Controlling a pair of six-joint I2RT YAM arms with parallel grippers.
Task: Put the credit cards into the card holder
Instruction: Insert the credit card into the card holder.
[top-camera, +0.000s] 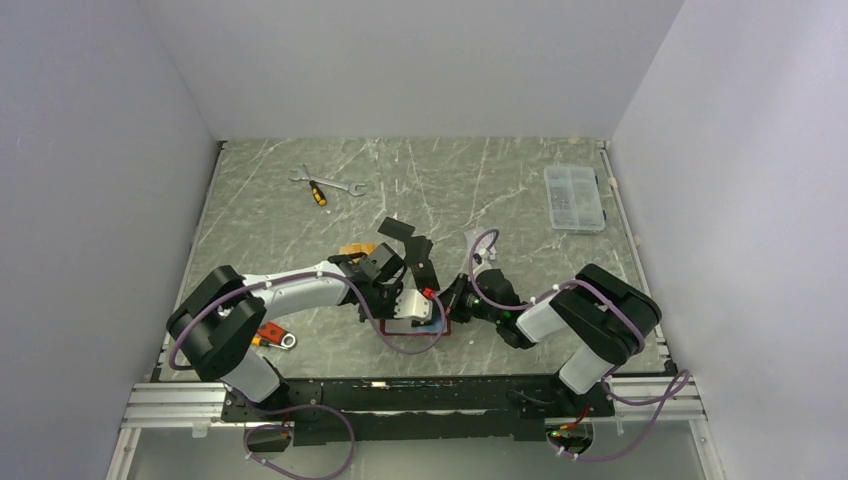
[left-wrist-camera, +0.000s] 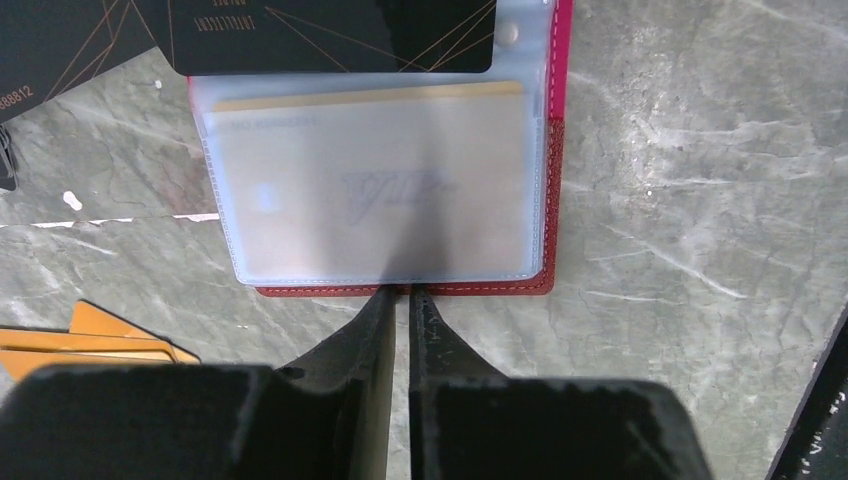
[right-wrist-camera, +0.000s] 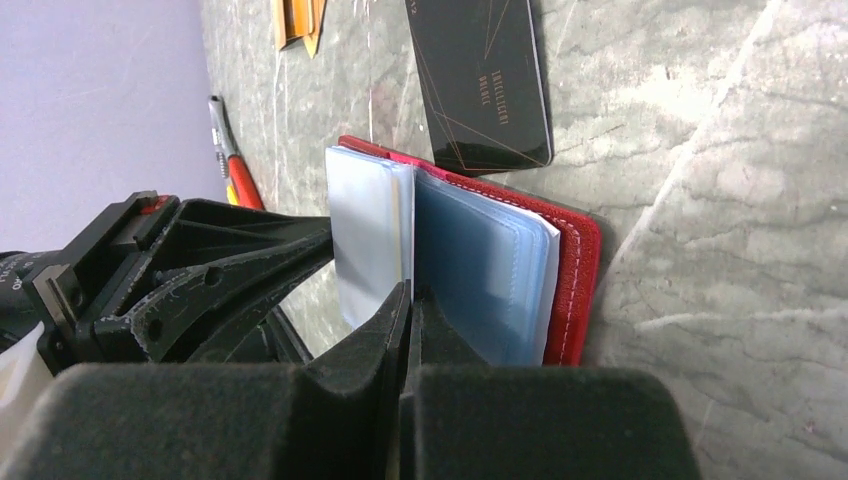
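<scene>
**Card holder open, loading under way**

Close to the near edge of the desk (top-camera: 520, 200), about midway along it, the card holder (left-wrist-camera: 553, 200) lies open. My left gripper (left-wrist-camera: 398, 292) has its jaws almost together at the edge of a sleeve, and I cannot tell whether they nip it. My right gripper (right-wrist-camera: 410, 290) is closed tight, with its tips among the clear sleeves (right-wrist-camera: 480, 270). One pale card (left-wrist-camera: 370, 98) already sits in the top sleeve. I judge us mid-loading. The next move calls for parting a free sleeve and fetching a black card (right-wrist-camera: 485, 80) or the orange cards (left-wrist-camera: 90, 338), which lie farther toward the desk's middle.

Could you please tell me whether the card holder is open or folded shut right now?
Open. The card holder lies spread on the table, red cover underneath, clear sleeves fanned upward, a card visible inside one.
</scene>
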